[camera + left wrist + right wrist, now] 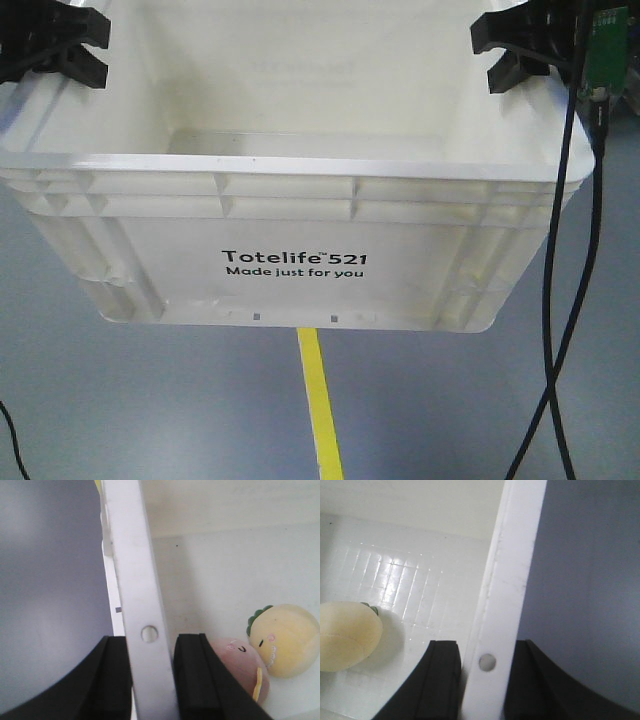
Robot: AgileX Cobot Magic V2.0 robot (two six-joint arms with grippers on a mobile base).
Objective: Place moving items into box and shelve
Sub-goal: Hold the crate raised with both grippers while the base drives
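From the front, the white box (290,230) fills the frame above a grey floor (120,400) with a yellow line (320,400). The left claw (55,50) and right claw (520,50) sit at its side rims. At the left wrist, the left claw is clenched on the box wall. Inside, a pink toy (240,665) and a yellow toy (285,640) lie touching. At the right wrist, the right claw pinches the opposite wall, with the yellow toy on the box bottom nearby.

The box (300,205) is white (black lettering (295,263)), floor stripe (322,410) yellow.
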